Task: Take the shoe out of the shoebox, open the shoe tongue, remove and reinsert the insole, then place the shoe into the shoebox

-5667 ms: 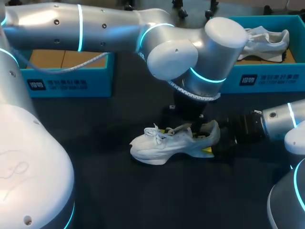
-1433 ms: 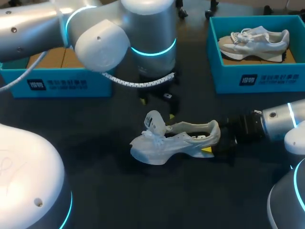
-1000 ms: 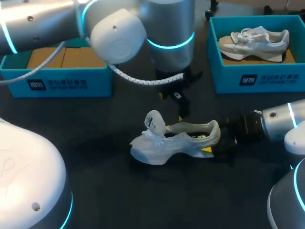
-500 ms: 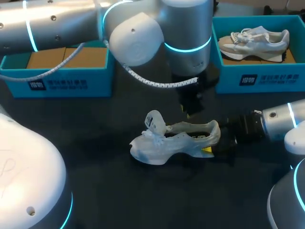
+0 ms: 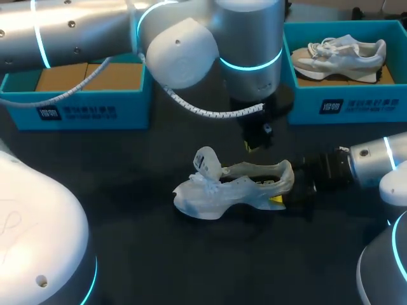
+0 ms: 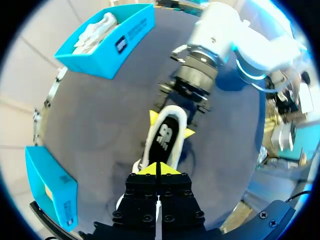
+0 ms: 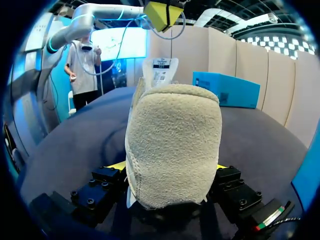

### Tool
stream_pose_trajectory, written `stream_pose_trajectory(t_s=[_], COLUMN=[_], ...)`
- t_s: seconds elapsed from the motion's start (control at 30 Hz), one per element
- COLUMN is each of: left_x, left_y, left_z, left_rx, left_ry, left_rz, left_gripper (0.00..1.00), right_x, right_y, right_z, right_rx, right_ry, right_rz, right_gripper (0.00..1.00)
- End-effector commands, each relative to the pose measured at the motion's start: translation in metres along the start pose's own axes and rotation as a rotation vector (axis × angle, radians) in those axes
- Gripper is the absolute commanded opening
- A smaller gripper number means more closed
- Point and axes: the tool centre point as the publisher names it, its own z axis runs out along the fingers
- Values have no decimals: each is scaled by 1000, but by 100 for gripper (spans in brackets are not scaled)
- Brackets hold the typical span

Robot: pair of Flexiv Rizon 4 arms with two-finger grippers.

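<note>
1. At mid-table [image 5: 127,216]: white shoe [image 5: 232,187], upright on its sole, toe to the left, tongue [image 5: 206,162] lifted clear of the opening.
2. Right gripper [image 5: 283,192]: level with the heel, fingers spread to heel width, pinching the shoe's heel from both sides.
3. Left gripper [image 5: 252,145]: hung just above the shoe's opening, apart from it, yellow tips pressed together, holding nothing.
4. Along the far edge: left box [image 5: 82,113], blue, brown cardboard inside; right box [image 5: 343,105], blue, second shoe [image 5: 340,54] lying in it.

Black table [image 5: 159,254], second shoe [image 5: 343,54]
</note>
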Motion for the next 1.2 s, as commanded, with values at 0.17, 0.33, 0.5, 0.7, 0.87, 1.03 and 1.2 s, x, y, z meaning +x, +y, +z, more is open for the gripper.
stream_pose_trajectory(t_s=[0.17, 0.33, 0.5, 0.7, 0.87, 1.03, 1.2], left_x=[-6, -8, -5, 1, 3, 3, 3], left_y=[-6, -10, -14, -11, -13, -13, -13], left_z=[25, 42, 57, 71, 79, 79, 79], left_rx=[-4, -2, -12, -66, -53, -53, -53], left_ry=[59, 23, 69, 96, 105, 105, 105], left_rz=[121, 188, 270, 373, 316, 316, 316], left_gripper=[0, 0, 0, 0, 0, 0, 0], right_x=[-1, -1, -1, -1, -1, -1, -1], right_y=[-4, -4, -4, -4, -4, -4, -4], right_z=[3, 3, 3, 3, 3, 3, 3], right_rx=[2, 2, 2, 2, 2, 2, 2], right_ry=[-1, -1, -1, -1, -1, -1, -1], right_rz=[0, 0, 0, 0, 0, 0, 0], right_gripper=[0, 0, 0, 0, 0, 0, 0])
